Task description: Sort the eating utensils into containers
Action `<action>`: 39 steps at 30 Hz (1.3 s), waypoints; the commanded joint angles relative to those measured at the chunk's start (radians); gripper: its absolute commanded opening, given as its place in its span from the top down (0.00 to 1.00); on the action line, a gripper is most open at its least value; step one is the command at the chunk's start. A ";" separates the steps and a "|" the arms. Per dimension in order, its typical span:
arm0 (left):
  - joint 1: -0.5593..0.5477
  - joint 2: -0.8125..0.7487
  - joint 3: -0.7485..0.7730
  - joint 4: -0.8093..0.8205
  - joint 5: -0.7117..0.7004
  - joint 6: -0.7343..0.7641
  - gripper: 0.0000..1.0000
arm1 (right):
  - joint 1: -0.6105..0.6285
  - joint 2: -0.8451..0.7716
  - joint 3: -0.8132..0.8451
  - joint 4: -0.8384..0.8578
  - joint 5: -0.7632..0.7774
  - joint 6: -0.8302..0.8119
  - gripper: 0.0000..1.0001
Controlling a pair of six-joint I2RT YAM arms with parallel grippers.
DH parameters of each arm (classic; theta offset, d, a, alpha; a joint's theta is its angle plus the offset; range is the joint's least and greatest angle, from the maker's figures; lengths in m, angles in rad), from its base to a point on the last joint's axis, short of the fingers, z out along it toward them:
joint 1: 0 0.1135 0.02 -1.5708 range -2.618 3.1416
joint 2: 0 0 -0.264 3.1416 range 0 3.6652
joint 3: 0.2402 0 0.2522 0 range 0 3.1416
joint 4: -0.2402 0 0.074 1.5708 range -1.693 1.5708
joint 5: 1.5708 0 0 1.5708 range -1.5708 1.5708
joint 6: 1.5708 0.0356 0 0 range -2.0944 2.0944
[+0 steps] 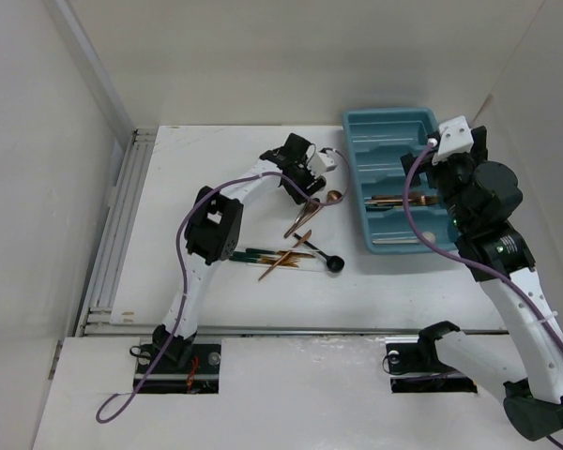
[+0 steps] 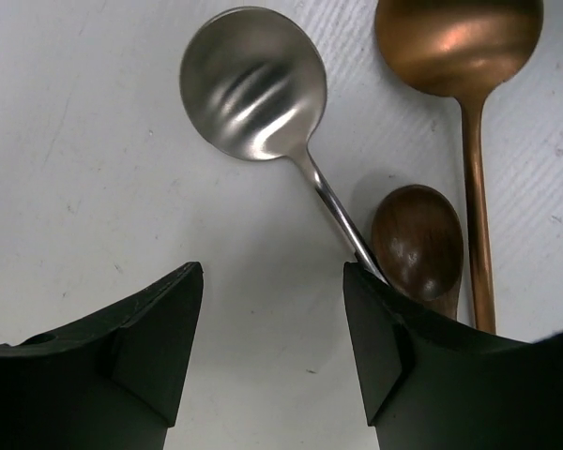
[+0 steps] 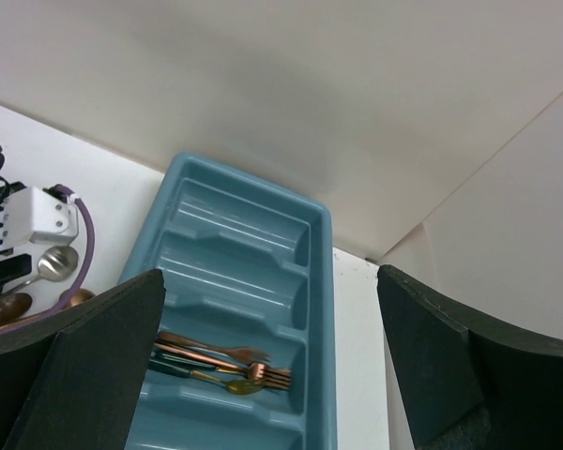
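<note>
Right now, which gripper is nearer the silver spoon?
Left. The left gripper is open right at the silver spoon, whose handle runs up to one finger. The right gripper hangs over the tray, well off to the spoon's side.

satin-matt steel spoon (image 2: 253, 84), glossy copper spoon (image 2: 455, 42), polished wooden spoon (image 2: 418, 239), smooth plastic tray (image 3: 230, 220).
</note>
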 commanded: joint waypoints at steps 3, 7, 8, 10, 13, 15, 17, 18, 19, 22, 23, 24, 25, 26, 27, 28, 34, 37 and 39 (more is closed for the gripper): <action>-0.007 -0.006 0.046 0.017 -0.015 -0.074 0.43 | 0.010 -0.024 0.018 0.009 0.019 0.016 0.01; -0.007 -0.024 0.037 0.017 0.006 -0.083 0.43 | 0.010 -0.024 0.018 0.009 0.019 0.016 0.01; -0.007 -0.035 0.037 0.028 0.026 -0.083 0.43 | 0.010 -0.024 0.018 0.009 0.019 0.016 0.01; -0.007 -0.065 0.046 0.040 0.047 -0.123 0.43 | 0.010 -0.024 0.018 0.009 0.019 0.016 0.01; -0.016 -0.078 0.085 0.040 0.070 -0.132 0.42 | 0.010 -0.024 0.018 0.009 0.019 0.016 0.01; -0.025 -0.087 0.085 0.040 0.070 -0.143 0.41 | 0.010 -0.024 0.018 0.009 0.019 0.016 0.01; -0.025 -0.066 0.085 0.019 0.061 -0.143 0.41 | 0.010 -0.024 0.018 0.009 0.019 0.016 0.01; -0.025 -0.046 0.085 0.005 0.049 -0.143 0.41 | 0.010 -0.024 0.018 0.009 0.019 0.016 0.01; -0.025 -0.046 0.085 0.005 0.049 -0.143 0.41 | 0.010 -0.024 0.018 0.009 0.019 0.016 0.01; -0.025 -0.012 0.076 -0.013 0.011 -0.132 0.41 | 0.010 -0.024 0.018 0.009 0.028 0.016 0.01; -0.036 0.006 0.076 -0.013 -0.011 -0.123 0.41 | 0.010 -0.033 0.018 0.009 0.028 0.016 0.01; -0.036 0.007 0.076 -0.013 -0.028 -0.123 0.42 | 0.010 -0.033 0.018 0.009 0.028 0.016 0.01; -0.036 0.022 0.076 -0.013 -0.052 -0.123 0.42 | 0.010 -0.033 0.018 0.009 0.028 0.016 0.01; -0.036 0.022 0.076 -0.013 -0.061 -0.123 0.43 | 0.010 -0.033 0.018 0.009 0.028 0.016 0.01; -0.036 0.034 0.076 -0.013 -0.071 -0.123 0.43 | 0.010 -0.033 0.018 0.009 0.028 0.016 0.01; -0.036 0.034 0.076 -0.003 -0.087 -0.137 0.46 | 0.010 -0.033 0.018 0.009 0.028 0.016 0.01; -0.056 0.097 0.120 -0.045 -0.166 -0.163 0.56 | 0.010 -0.043 0.018 0.009 0.019 0.016 0.01; -0.065 0.097 0.106 -0.056 -0.236 -0.154 0.56 | 0.010 -0.043 0.018 0.009 0.019 0.007 0.01; -0.065 0.097 0.074 -0.066 -0.296 -0.142 0.56 | 0.010 -0.043 0.018 0.009 0.019 0.007 0.01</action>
